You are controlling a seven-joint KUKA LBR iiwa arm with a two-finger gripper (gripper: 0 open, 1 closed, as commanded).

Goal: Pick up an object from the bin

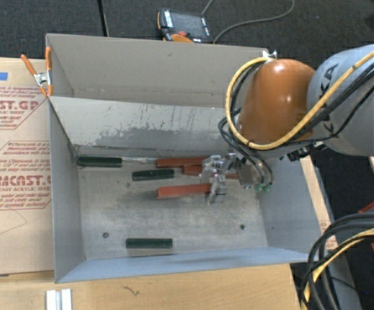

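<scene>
Nearest, close to the front wall of the bin [141, 70] and left of its middle, a dark green bar [148, 243] lies flat and alone, slim, straight-edged and matte. Farther in, toward the right wall, the gripper [216, 185] stands low over the right end of a red bar [181, 191], the likeliest pick. How wide the gripper stands cannot be told. Done well, this step would mean centring across the bar's narrow width, sinking to the scuffed metal floor, and closing squarely so the hard, smooth stick does not pivot. Just behind lie a second green bar [152, 174] and another red bar [177, 165], close enough to be nudged. A third green bar [99, 162] rests toward the back-left corner.
</scene>
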